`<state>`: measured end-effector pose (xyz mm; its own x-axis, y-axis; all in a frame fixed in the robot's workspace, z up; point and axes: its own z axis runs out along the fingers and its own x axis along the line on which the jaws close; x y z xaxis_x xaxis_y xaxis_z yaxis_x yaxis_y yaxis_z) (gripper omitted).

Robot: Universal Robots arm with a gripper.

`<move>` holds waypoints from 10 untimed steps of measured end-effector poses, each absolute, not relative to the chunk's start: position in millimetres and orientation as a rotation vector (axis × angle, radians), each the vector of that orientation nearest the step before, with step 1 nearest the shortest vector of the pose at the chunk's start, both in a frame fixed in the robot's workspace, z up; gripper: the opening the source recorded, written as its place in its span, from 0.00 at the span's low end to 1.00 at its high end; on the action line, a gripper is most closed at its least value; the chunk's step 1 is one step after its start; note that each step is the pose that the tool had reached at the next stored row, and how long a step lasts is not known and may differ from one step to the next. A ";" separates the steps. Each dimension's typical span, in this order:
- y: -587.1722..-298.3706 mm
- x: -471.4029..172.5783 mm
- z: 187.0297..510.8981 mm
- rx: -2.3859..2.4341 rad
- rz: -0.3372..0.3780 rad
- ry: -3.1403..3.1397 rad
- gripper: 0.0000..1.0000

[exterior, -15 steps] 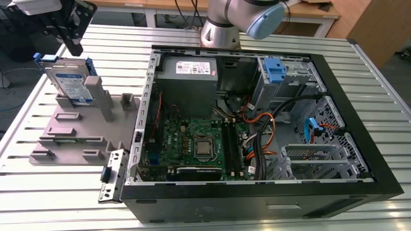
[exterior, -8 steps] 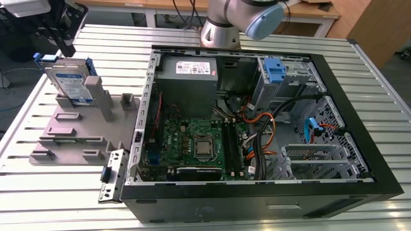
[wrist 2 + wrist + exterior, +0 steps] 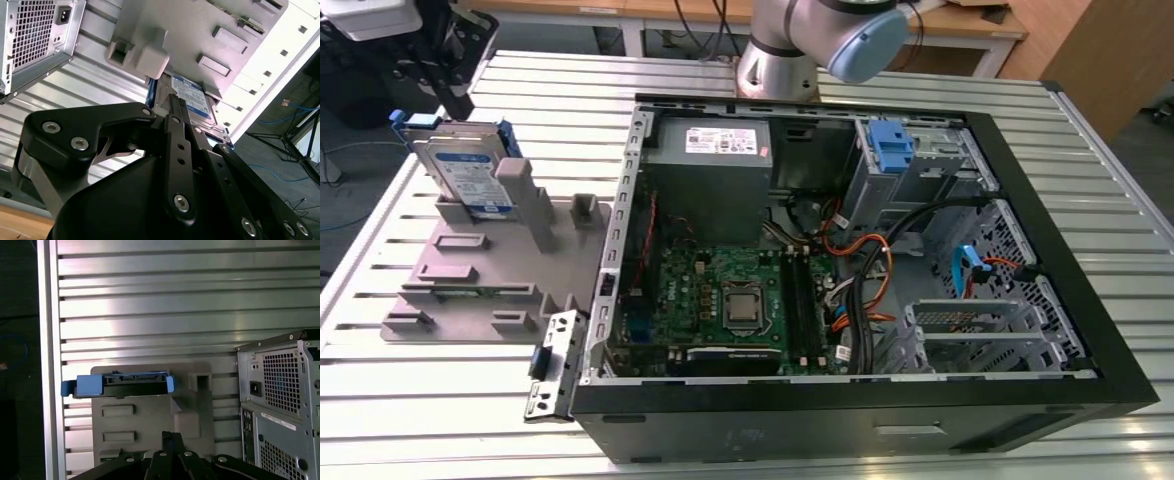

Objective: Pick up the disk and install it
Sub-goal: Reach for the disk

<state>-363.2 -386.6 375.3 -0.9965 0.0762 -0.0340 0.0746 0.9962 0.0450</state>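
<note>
While the disk (image 3: 464, 170) stands on edge in the grey holder (image 3: 467, 265) on the worktop (image 3: 360, 250), at the exterior view's left of the open computer case (image 3: 854, 430), the jaws hang just above its upper edge. They look pressed together in both wrist views and pinch nothing. The disk's long upper edge runs across the exterior view, the jaws over about its middle. The first wrist view shows it edge-on — thin, its blue rail frame (image 3: 85, 386) jutting at both ends.
</note>
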 end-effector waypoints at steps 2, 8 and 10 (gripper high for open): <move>-384.4 -365.1 373.2 0.117 0.068 3.103 0.11; -375.4 -372.1 366.8 0.117 0.067 3.103 0.11; -371.9 -374.8 364.9 0.117 0.067 3.103 0.11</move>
